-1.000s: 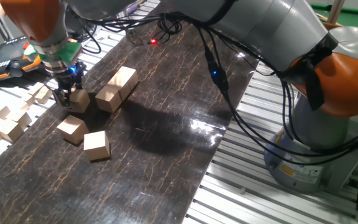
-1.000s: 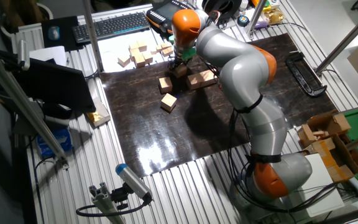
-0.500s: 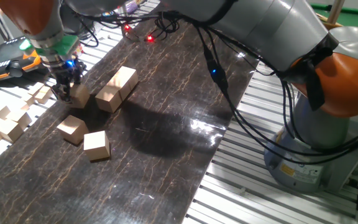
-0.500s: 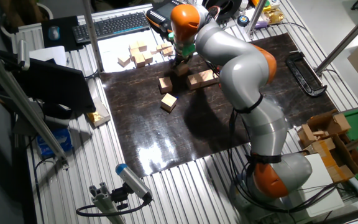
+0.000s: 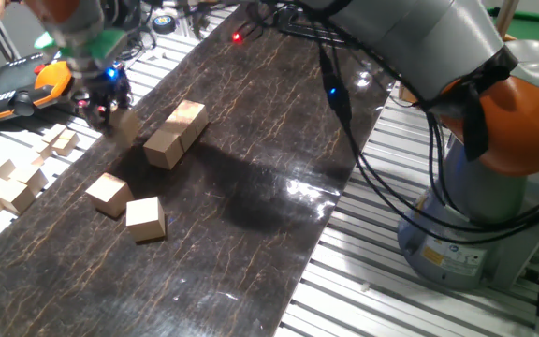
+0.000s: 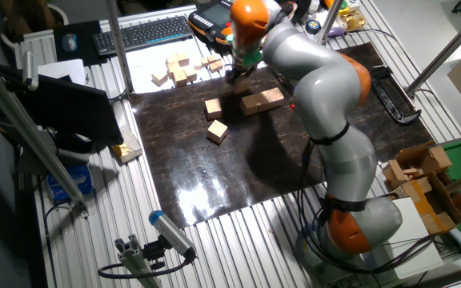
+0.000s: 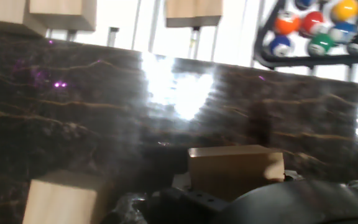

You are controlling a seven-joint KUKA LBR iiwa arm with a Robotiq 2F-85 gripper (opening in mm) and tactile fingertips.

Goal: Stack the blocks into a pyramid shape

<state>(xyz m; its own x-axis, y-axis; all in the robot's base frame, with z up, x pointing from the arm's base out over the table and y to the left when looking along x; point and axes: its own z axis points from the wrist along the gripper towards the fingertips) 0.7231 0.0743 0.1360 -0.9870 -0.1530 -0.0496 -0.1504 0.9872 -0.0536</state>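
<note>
Carrying one block [image 5: 125, 124] clamped between jaws, gripper [image 5: 109, 105] hung above dark mat [image 5: 251, 234] far edge, likely bound for two-block row [image 5: 174, 133].

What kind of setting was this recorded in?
Most likely a robotics lab workbench: a slotted aluminium-profile table carrying a dark mat, a keyboard at the far edge, and loose cabling around the arm's base.

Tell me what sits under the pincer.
One block sits gripped in the pincer, with the dark mat below it. Motion blur softens the block's underside, but it is clear of the mat.
</note>
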